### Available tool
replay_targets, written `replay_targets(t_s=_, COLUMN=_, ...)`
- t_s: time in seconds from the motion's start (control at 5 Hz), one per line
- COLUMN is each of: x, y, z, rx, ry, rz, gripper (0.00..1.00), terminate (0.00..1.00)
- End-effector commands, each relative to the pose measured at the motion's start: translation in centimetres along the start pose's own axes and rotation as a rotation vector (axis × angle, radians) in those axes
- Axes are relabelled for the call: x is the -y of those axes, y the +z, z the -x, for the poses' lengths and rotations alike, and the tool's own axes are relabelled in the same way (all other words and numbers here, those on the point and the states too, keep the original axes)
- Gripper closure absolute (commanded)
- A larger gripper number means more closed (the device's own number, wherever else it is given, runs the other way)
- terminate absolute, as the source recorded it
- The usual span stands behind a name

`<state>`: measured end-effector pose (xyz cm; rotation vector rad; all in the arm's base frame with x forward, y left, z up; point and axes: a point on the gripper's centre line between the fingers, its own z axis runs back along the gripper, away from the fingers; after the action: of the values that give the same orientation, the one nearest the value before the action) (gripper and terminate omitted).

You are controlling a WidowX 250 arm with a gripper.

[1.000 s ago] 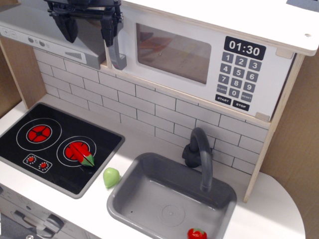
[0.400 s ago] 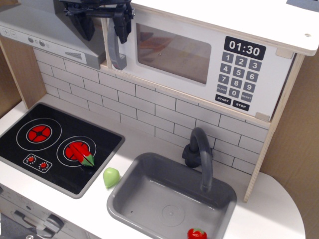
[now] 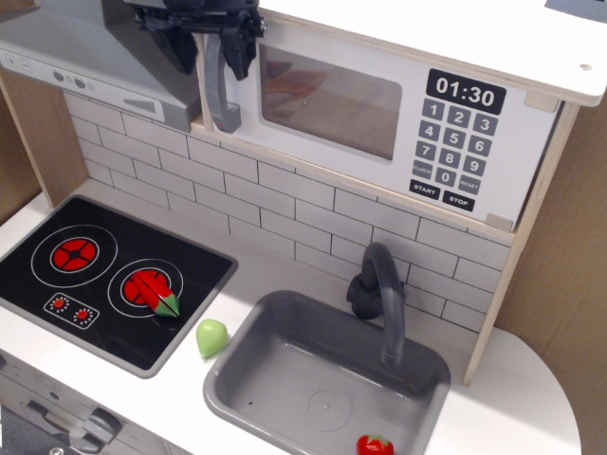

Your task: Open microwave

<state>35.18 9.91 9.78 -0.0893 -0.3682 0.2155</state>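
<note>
The microwave [image 3: 379, 114], a wide white toy unit, sits high at the far right of a play kitchen, its door shut, its clear window dark and its clock reading 01:30 above a number keypad. At its left edge, the black claw [image 3: 211, 45] hangs from above with its fingers spread wide, one finger [image 3: 237, 52] just right of the grey bar handle [image 3: 220, 90] and the other to its left, straddling the handle's upper part; whether either touches it cannot be told. Left of the microwave is a grey-white range hood [image 3: 85, 66]. Below, on the white tabletop [image 3: 531, 417], a black hob [image 3: 100, 280] carries a red-and-green toy vegetable [image 3: 163, 300]. A green toy [image 3: 211, 336] lies beside the grey sink [image 3: 327, 379], where a red strawberry [image 3: 375, 445] rests at the near rim, under the dark tap [image 3: 379, 299].
</note>
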Motion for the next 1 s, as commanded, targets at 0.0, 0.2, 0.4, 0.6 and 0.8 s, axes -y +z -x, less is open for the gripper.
replay_targets(t_s=0.0, x=0.1, y=1.5, z=-0.6, rx=0.066, ry=0.008, rz=-0.023, gripper=1.00, terminate=0.00)
replay_targets(t_s=0.2, x=0.1, y=1.8, z=0.2, rx=0.072, ry=-0.024, rz=-0.025, gripper=1.00, terminate=0.00)
replay_targets(t_s=0.4, x=0.1, y=2.3, z=1.3, rx=0.079, ry=-0.038, rz=-0.021, gripper=1.00, terminate=0.00)
replay_targets(t_s=0.6, x=0.1, y=3.3, z=3.0, rx=0.061, ry=-0.067, rz=-0.032, gripper=1.00, terminate=0.00)
replay_targets(t_s=0.8, x=0.2, y=4.8, z=5.4, rx=0.007, ry=-0.123, rz=-0.056, gripper=0.00, terminate=0.00)
